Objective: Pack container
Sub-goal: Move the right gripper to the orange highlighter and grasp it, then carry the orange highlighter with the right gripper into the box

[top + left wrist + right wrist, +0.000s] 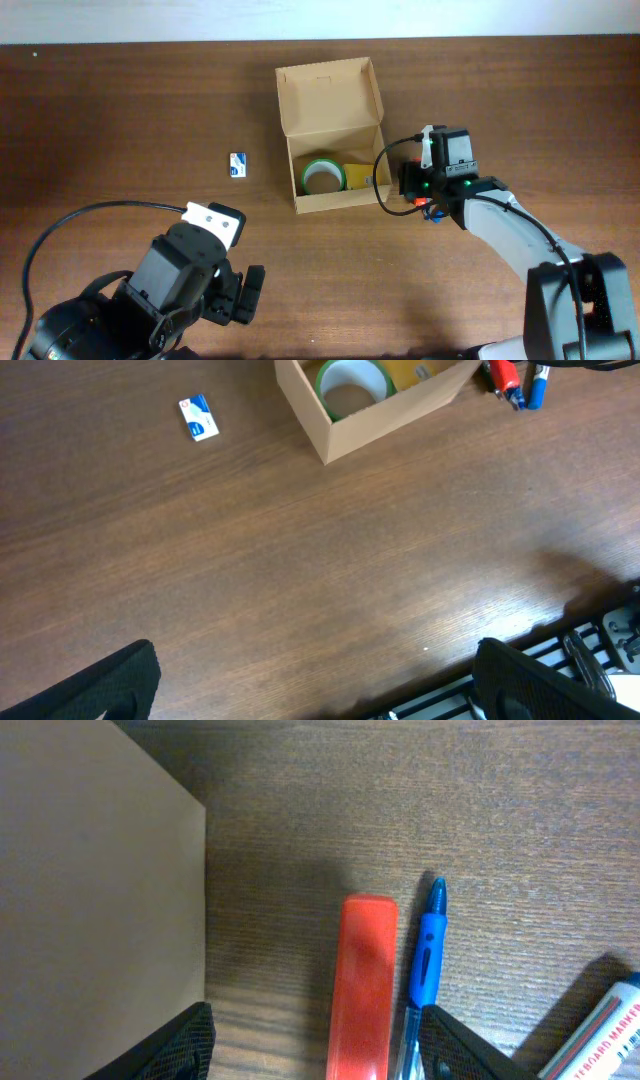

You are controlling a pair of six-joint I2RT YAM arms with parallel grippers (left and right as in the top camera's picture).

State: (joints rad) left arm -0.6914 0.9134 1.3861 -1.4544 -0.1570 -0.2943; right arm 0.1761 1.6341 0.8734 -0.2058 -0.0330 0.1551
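Observation:
The tan cardboard container [330,140] stands open at the table's middle, its lid flap leaning back. Inside it lie a green tape roll [322,177] and a yellow pad [358,175]. The container also shows in the left wrist view [380,415] and its side wall fills the left of the right wrist view [95,890]. My right gripper [315,1050] is open, low just right of the container, with a red marker [360,985] between its fingers and a blue pen [425,965] by the right finger. My left gripper [320,685] is open and empty above the table's front edge.
A small blue-and-white card [238,165] lies left of the container. A whiteboard marker [605,1035] lies at the lower right in the right wrist view. A black cable [385,175] loops from the right arm past the container's right side.

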